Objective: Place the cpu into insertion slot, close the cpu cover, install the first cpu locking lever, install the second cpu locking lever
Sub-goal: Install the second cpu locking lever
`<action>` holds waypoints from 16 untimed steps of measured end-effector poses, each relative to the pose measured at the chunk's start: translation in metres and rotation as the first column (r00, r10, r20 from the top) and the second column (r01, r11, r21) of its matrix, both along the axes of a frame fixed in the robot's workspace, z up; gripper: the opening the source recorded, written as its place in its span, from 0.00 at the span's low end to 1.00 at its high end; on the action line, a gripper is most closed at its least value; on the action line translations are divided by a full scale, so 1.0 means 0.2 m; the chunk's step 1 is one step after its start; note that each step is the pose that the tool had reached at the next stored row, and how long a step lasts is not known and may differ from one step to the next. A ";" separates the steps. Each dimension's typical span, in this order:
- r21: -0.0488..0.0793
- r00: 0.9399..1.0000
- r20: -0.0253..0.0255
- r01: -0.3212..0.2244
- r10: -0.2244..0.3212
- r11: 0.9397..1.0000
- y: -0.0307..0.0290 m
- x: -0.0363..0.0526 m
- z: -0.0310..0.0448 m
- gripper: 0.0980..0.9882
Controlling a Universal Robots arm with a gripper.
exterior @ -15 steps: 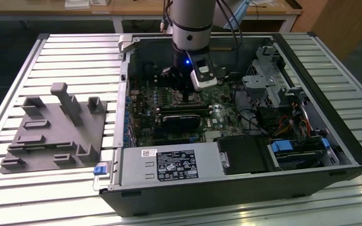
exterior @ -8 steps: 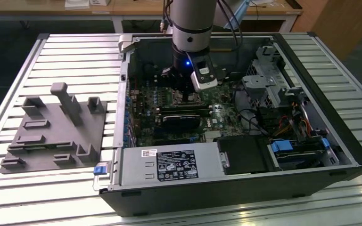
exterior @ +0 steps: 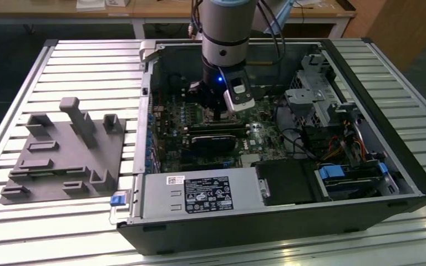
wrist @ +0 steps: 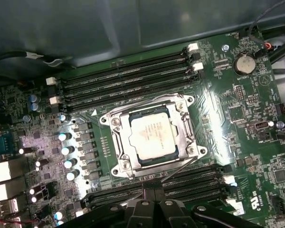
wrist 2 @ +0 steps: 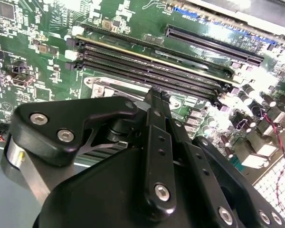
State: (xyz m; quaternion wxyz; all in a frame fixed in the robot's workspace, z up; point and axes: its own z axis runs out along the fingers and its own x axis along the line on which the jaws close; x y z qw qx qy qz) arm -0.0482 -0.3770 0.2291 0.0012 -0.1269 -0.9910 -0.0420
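Gripper: its black linkage [wrist 2: 156, 190] filled the near foreground in both wrist views, low over the motherboard [wrist: 237, 109]; its fingers were pressed together, and nothing showed held in it.
Cpu: the cpu [wrist: 154, 135] lay flat in its socket on the motherboard, pale silvery top up, between the two banks of memory slots [wrist: 128, 83].
Cpu cover: the cpu cover [wrist: 178, 110] lay down around the chip, framing it through its square window.
Levers: a thin wire lever [wrist: 178, 170] ran along one socket edge; whether it was latched could not be told.
Progress: placing and cover-closing looked done, judged from this; lever locking seemed unfinished.
Setting: the open computer case [exterior: 153, 166] lay on a slatted surface [exterior: 87, 61], a grey fixture [exterior: 61, 152] beside it.
Writing: a white label on the power supply [exterior: 198, 194]; its print was unreadable.
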 end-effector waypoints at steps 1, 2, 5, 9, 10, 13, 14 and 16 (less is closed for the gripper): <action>0.003 1.000 0.000 0.000 0.000 1.000 -0.006 -0.003 -0.002 0.01; 0.007 1.000 0.000 -0.001 0.001 1.000 -0.012 -0.006 -0.005 0.01; 0.016 1.000 0.000 -0.001 0.001 1.000 -0.029 -0.011 -0.013 0.01; 0.019 1.000 0.000 -0.001 0.001 1.000 -0.050 -0.016 -0.025 0.01; 0.023 1.000 0.000 -0.002 0.002 1.000 -0.055 -0.022 -0.030 0.01; 0.045 1.000 0.000 -0.006 0.006 0.999 -0.061 -0.035 -0.038 0.01; 0.049 1.000 0.000 -0.006 0.006 0.999 -0.062 -0.036 -0.038 0.01; 0.054 1.000 0.000 -0.011 0.011 0.998 -0.062 -0.036 -0.038 0.01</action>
